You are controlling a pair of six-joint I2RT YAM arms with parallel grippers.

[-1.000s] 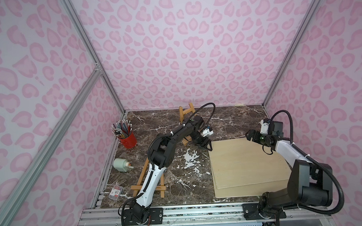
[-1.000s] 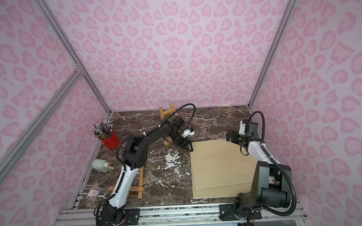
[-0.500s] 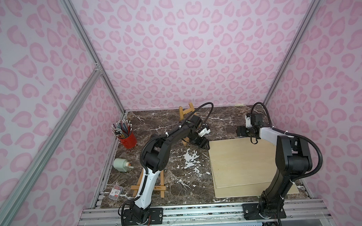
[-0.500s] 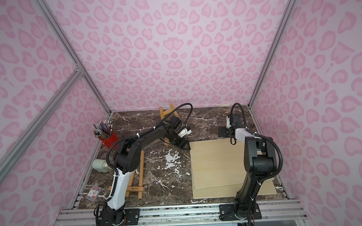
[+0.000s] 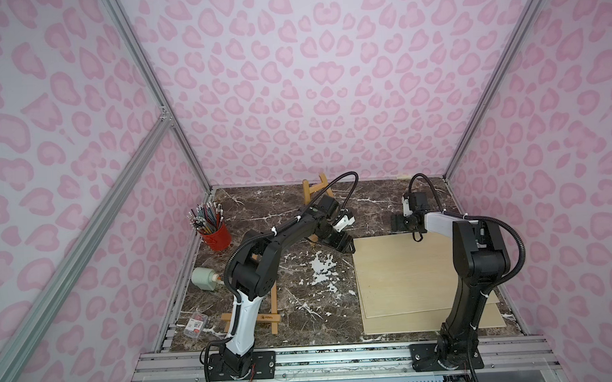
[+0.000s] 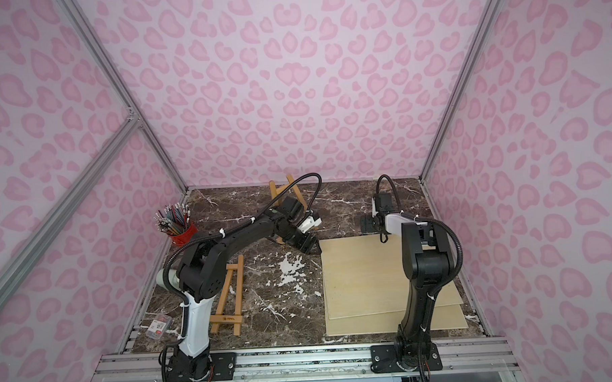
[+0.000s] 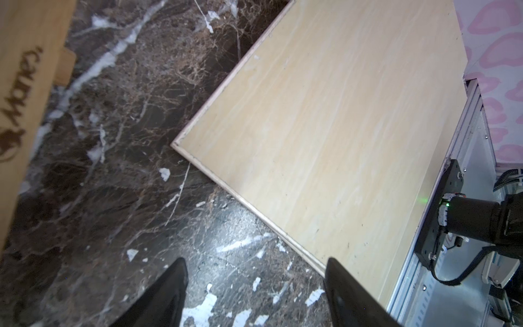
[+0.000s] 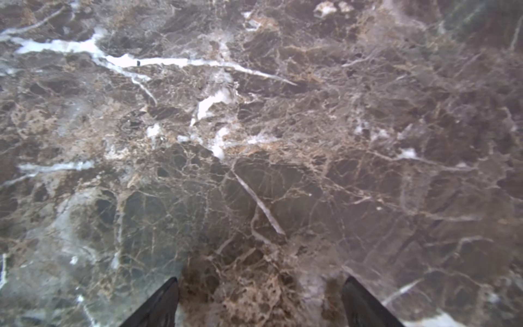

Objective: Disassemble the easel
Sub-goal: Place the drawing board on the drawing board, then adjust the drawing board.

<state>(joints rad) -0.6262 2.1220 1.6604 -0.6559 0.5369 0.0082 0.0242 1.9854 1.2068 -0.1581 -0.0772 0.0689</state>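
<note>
A small wooden easel stands at the back middle of the marble table in both top views, its lower part hidden behind my left arm. Its printed crossbar fills one edge of the left wrist view. My left gripper hangs open and empty just in front of it, at the far-left corner of a pale wooden board. My right gripper is open and empty over bare marble, just behind the board's far edge.
A second easel lies flat at the front left, partly under my left arm. Two stacked boards cover the right side. A red pencil cup, a pale green cylinder and a small clear box line the left edge.
My right arm has swung down and back, carrying its gripper left off the board to the marble behind it. My left gripper has barely shifted.
</note>
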